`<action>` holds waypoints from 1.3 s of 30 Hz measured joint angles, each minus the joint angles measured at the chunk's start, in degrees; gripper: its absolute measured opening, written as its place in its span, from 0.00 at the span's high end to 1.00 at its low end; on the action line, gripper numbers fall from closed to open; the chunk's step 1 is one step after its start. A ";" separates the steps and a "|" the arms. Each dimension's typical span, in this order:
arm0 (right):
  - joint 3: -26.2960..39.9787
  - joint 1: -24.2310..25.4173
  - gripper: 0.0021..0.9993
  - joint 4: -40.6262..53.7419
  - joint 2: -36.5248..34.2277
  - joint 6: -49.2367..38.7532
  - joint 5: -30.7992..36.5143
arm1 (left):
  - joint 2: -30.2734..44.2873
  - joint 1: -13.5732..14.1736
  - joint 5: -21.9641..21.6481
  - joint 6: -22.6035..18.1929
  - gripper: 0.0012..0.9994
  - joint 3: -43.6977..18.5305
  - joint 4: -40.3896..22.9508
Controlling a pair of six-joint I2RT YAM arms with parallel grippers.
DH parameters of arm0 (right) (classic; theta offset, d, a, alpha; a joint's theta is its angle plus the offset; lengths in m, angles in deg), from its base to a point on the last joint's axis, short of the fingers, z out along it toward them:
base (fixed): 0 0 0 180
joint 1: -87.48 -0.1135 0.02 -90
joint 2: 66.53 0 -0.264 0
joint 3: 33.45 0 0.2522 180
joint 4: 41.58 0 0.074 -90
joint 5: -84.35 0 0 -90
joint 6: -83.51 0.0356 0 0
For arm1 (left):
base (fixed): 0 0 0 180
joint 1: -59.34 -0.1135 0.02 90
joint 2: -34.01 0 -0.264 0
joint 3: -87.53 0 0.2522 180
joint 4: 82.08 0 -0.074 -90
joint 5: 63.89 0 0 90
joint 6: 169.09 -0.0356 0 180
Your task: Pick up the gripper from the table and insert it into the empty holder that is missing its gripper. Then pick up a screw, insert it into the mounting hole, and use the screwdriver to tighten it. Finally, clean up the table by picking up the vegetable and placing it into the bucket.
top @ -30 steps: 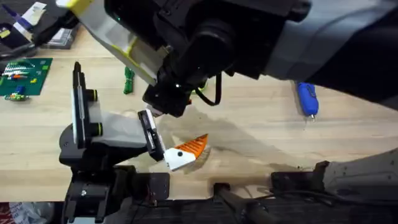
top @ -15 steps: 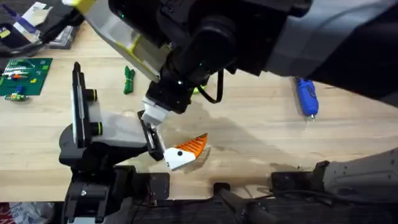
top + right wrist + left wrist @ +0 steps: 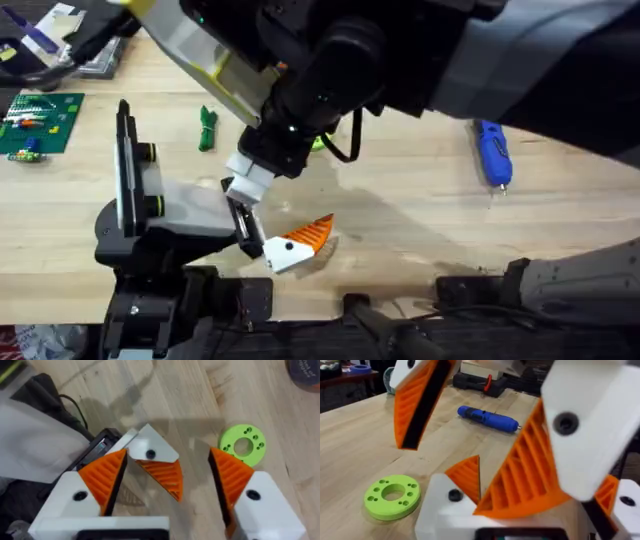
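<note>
The right gripper (image 3: 167, 480) hangs wide open, holding nothing, over the gripper (image 3: 157, 465); that piece lies on the table (image 3: 420, 220) against the holder (image 3: 243, 225); the left gripper looks open and empty.

Overhead looks down; both wrist views, close, share the green ring (image 3: 393, 497), seemingly.

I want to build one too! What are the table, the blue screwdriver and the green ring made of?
The table looks like pale wood with a smooth matte top, since grain lines run across it. The blue screwdriver seems glossy plastic with a short metal tip. The green ring looks like matte plastic, maybe printed; I can't be sure.
</note>
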 joint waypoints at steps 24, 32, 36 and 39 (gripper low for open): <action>0.00 0.00 0.01 -0.01 0.00 0.00 0.01 | 0.00 0.00 0.00 0.00 0.01 0.00 0.00; 0.00 0.00 0.01 -0.06 0.00 0.00 -0.01 | -0.01 0.00 -0.02 0.00 0.01 0.00 0.04; 0.00 0.00 0.01 -0.06 0.00 0.00 0.01 | 0.01 0.00 -0.02 0.00 0.01 0.00 0.02; 0.00 -0.01 0.01 -0.01 0.02 -0.02 -0.21 | 0.01 -0.03 -0.25 0.34 0.14 0.00 0.03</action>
